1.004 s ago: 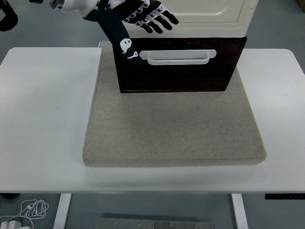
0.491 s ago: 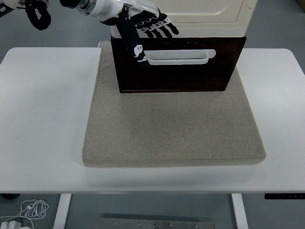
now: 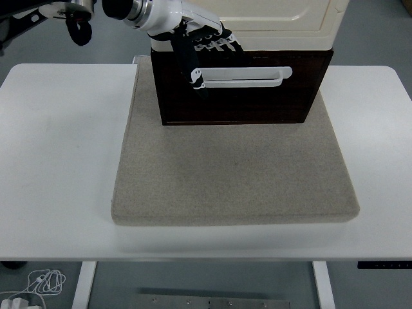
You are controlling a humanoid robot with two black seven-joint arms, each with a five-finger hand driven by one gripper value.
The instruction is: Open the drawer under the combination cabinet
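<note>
Since the earlier frame the left hand [image 3: 205,53] has dropped toward the white handle [image 3: 241,76] (long axis left-right), fingers spread, gripping nothing, at the drawer's [image 3: 241,96] left end.

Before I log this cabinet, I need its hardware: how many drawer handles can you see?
1: a white handle across the dark drawer front, left hand at its left end. Other handles may be out of frame.

Cabinet [image 3: 277,22] top beyond frame edge
</note>
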